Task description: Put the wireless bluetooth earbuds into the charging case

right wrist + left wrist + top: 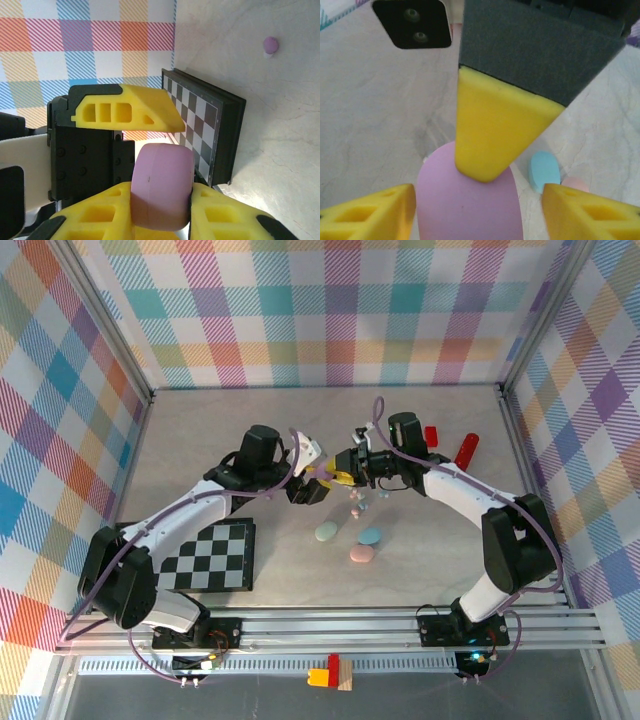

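table (pixel 200 440): pale stone-look top with plaid walls on three sides.
checkerboard (pixel 210 555): lies flat on the table under the left arm (pixel 170 520), well apart from the loose cases.
left gripper (pixel 316 483): mid-table, tip to tip with the other tool. Its yellow fingers (pixel 370 215) are spread to either side of the purple case (pixel 467 205), and a clear gap shows on one side, so it is not gripping.
right gripper (pixel 161 192): pinching the purple case, with one yellow pad on each broad face. In the left wrist view one of its fingers lies across the top of the case.
purple case: up off the table between the two tools, carried by the right one. Whether its lid is open I cannot tell.
loose cases: the mint case (pixel 327 532), blue case (pixel 371 536) and pink case (pixel 362 554) lie on the table on the near side of the grippers, the pink just beside the blue.
red blocks (pixel 466 450): two, far right, beside the right arm (pixel 470 495).
earbuds (pixel 358 510): tiny pastel buds scattered on the table between the grippers and the loose cases, all of them outside any case.
purple earbud (pixel 271 44): alone on bare table.
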`<state>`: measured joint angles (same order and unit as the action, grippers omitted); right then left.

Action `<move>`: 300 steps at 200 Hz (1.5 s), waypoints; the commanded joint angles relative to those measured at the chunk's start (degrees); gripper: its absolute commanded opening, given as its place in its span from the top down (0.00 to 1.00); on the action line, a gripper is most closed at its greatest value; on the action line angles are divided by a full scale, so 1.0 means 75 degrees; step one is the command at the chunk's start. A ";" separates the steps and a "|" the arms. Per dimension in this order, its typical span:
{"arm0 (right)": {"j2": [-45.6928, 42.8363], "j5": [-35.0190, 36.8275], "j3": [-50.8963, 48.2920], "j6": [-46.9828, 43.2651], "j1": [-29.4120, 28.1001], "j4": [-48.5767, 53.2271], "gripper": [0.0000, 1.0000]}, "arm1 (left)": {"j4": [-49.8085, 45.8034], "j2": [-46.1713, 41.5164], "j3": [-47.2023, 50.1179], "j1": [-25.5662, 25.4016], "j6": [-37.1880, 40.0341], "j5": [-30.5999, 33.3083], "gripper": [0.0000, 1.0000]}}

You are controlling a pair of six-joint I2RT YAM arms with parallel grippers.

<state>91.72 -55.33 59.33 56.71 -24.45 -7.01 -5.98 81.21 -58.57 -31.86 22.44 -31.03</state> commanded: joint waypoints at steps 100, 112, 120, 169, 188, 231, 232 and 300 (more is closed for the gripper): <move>-0.0428 -0.0808 -0.0808 0.3434 0.0728 -0.4616 0.81 | 0.7456 -0.0411 0.2641 -0.0012 -0.2230 0.0140 0.05; -0.0441 -0.0820 -0.0837 0.3925 0.0759 -0.5195 0.81 | 0.8293 -0.0282 0.2805 -0.0006 -0.2388 0.0233 0.06; -0.0451 -0.0833 -0.0863 0.4210 0.0768 -0.5538 0.81 | 0.8769 -0.0170 0.2860 -0.0006 -0.2488 0.0234 0.07; -0.0390 -0.0698 -0.0920 0.5707 0.0770 -0.7328 0.81 | 1.1146 0.0903 0.2631 0.0005 -0.2811 -0.0550 0.17; -0.0284 -0.0610 -0.0921 0.6257 0.0766 -0.8029 0.81 | 1.1123 0.1083 0.2348 0.0006 -0.3045 -0.0728 0.17; -0.0212 -0.0457 -0.0933 0.6658 0.0776 -0.8511 0.81 | 1.1123 0.1092 0.2161 0.0005 -0.3158 -0.0556 0.21; -0.0209 -0.0454 -0.0935 0.6656 0.0781 -0.8511 0.81 | 1.1128 0.1091 0.2155 0.0005 -0.3157 -0.0548 0.21; -0.0172 -0.0411 -0.0983 0.6585 0.0818 -0.8430 0.82 | 1.1121 0.1131 0.1896 -0.0005 -0.3339 -0.0394 0.33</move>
<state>89.95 -59.02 52.18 105.89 -18.68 -66.85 73.93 89.69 -42.28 -31.83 -1.37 -33.43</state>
